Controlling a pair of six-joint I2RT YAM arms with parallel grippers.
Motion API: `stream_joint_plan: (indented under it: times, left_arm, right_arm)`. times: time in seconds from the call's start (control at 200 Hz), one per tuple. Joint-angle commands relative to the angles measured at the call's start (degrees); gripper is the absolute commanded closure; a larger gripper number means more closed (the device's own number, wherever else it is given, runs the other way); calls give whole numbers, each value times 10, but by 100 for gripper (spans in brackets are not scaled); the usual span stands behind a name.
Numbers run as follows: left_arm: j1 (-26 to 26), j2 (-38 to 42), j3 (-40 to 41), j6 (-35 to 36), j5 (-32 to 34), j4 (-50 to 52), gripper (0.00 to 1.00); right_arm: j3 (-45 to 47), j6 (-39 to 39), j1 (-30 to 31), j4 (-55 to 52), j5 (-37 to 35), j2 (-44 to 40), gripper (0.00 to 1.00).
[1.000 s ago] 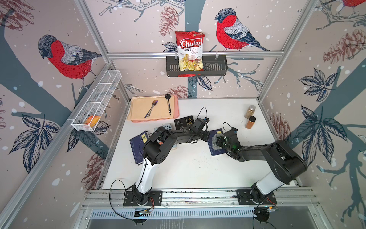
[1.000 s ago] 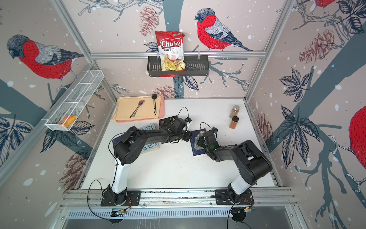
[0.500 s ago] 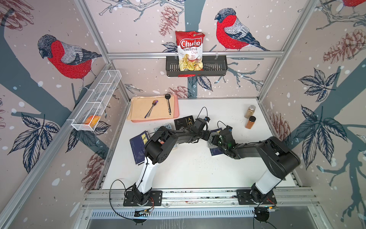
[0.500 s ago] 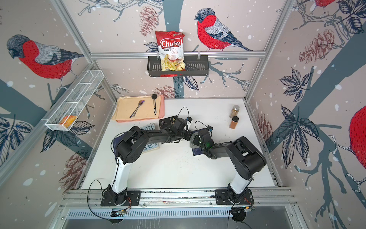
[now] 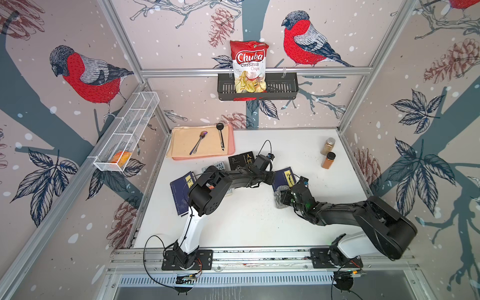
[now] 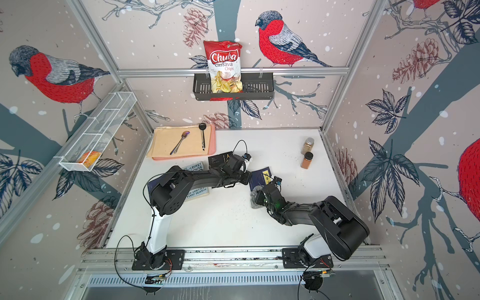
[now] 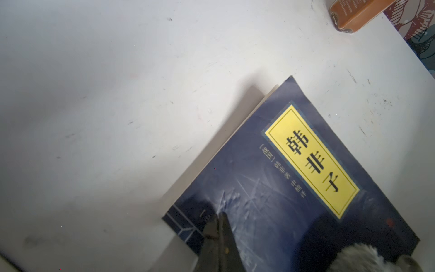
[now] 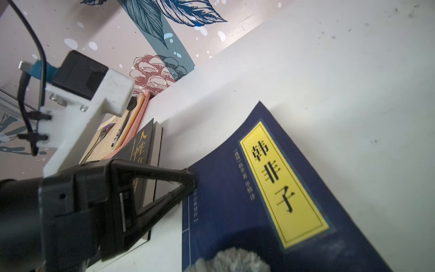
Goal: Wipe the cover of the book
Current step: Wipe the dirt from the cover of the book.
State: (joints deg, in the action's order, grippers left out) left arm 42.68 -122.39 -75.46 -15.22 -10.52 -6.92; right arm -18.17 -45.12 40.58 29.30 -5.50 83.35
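Note:
The book [image 5: 285,178] is dark blue with a yellow title label [image 7: 313,162] and lies flat right of the table's middle; it also shows in the other top view as the book [image 6: 262,176]. My left gripper [image 7: 220,215] is shut, and its tips press on the cover near one corner, as the right wrist view shows of the left gripper [image 8: 189,180]. My right gripper [image 5: 283,198] is shut on a grey fluffy cloth [image 8: 235,261]. The cloth [image 5: 278,199] rests at the book's near end. The right fingers pinch the cloth from above.
A black book [image 5: 242,159], a pale book [image 5: 215,166] and another blue book [image 5: 181,191] lie under and beside the left arm. A pink tray [image 5: 230,145] with two spoons sits at the back left. Two spice jars [image 5: 328,159] stand at the right.
My right gripper has drawn the cloth back along the cover toward the book's near end. The left gripper has stayed pressed on the book.

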Motion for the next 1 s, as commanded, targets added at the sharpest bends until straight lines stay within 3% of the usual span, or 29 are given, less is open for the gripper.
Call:
stream_joint_plan:
  times: [0.0, 0.265, 0.51, 0.9, 0.996]
  left_arm:
    - [-1, -2, 4, 3, 15, 109, 100]
    - [-2, 14, 20, 1, -4, 96, 100]
    - [-3, 42, 42, 5, -9, 89, 100]
    - [-2, 55, 35, 2, -11, 92, 100]
    - [0, 62, 34, 0, -12, 96, 100]
  right_arm:
    - [-11, -7, 2, -146, -2, 26, 100]
    - [-140, 47, -58, -93, 41, 178, 100]
    - [-214, 68, -84, -79, 83, 260, 100]
    - [-253, 96, -116, -34, 158, 282, 100]
    - [-278, 113, -119, -80, 132, 259, 100]
